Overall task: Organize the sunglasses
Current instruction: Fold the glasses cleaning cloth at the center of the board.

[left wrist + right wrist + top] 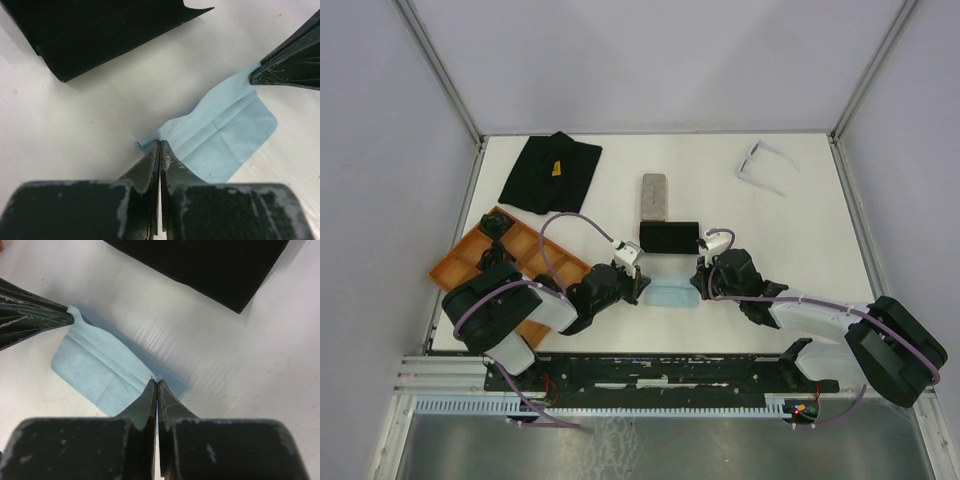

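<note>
A pale lavender pair of sunglasses (765,165) lies open at the far right of the table, away from both arms. A dark object (495,228) sits in the orange tray's far compartment; I cannot tell what it is. My left gripper (642,285) (159,144) is shut on one end of a light blue cloth (672,295) (225,135). My right gripper (700,285) (157,382) is shut on the cloth's (100,365) opposite end. The cloth lies partly folded on the table between them. Each wrist view shows the other gripper's fingertips at the cloth's far corner.
An open black case (668,236) (100,30) (210,265) lies just beyond the cloth. A grey case (655,196) lies behind it. A black fabric piece (552,172) sits at the far left. An orange compartment tray (470,262) lies beside the left arm.
</note>
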You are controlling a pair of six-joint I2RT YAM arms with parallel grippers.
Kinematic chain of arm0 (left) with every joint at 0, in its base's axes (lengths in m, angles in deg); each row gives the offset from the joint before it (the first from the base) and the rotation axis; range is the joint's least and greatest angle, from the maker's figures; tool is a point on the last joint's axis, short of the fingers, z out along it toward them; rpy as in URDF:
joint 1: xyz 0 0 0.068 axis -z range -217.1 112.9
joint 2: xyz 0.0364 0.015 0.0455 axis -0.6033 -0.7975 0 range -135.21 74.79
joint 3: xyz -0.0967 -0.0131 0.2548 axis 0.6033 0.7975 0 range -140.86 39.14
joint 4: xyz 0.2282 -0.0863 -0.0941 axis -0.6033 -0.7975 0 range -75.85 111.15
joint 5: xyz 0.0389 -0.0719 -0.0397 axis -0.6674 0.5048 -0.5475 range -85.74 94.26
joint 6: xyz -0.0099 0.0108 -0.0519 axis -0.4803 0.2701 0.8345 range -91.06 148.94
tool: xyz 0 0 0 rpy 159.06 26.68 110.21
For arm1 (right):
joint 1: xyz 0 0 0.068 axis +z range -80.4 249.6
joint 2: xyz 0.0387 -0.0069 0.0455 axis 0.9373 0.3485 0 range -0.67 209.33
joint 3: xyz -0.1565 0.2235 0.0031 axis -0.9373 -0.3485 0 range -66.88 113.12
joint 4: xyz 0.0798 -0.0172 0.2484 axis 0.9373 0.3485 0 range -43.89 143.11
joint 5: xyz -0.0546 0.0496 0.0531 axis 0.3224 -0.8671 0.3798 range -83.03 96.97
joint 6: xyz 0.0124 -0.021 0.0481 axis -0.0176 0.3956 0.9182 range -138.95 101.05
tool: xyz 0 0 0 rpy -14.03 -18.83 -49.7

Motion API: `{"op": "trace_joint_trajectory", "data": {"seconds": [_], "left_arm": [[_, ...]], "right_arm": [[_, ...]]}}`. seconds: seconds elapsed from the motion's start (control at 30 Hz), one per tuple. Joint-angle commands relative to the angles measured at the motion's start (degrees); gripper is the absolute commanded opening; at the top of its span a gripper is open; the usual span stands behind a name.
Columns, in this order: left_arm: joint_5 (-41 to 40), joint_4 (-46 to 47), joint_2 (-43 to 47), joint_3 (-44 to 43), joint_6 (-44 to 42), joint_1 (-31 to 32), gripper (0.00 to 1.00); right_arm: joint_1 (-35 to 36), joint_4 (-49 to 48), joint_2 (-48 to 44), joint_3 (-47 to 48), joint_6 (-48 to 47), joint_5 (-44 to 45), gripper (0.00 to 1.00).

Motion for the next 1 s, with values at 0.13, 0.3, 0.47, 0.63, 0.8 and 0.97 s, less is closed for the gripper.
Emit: {"op": "trace_joint_trajectory", "data": {"seconds": [0.13, 0.3, 0.47, 0.63, 0.8, 0.97], "left_arm": [[1.71, 5.03, -0.20, 1.04, 2.81, 0.39, 0.03], [1.77, 5.09, -0.07, 1.31, 3.13, 0.46, 0.05], [2.40, 5.07, 0.57, 2.01, 3.57, 0.86, 0.12], [2.20, 4.96, 1.39, 2.89, 3.77, 1.54, 0.16], [1.65, 4.78, 2.39, 3.99, 4.36, 1.87, 0.21], [0.83, 3.74, 4.77, 5.41, 5.42, 2.23, 0.29]], "right_arm": [[1.13, -0.75, 0.12, -0.53, 1.01, 1.04, 0.04], [1.53, 0.22, 0.20, -0.69, 1.50, 2.20, 0.09], [1.75, 0.35, -0.39, -1.19, 1.88, 2.08, 0.14], [2.11, 0.70, -2.03, -1.97, 2.02, 1.60, 0.20], [2.57, 2.43, -4.45, -2.52, 2.79, 0.95, 0.32], [2.90, 5.63, -8.02, -3.22, 4.62, 0.57, 0.41]]}}
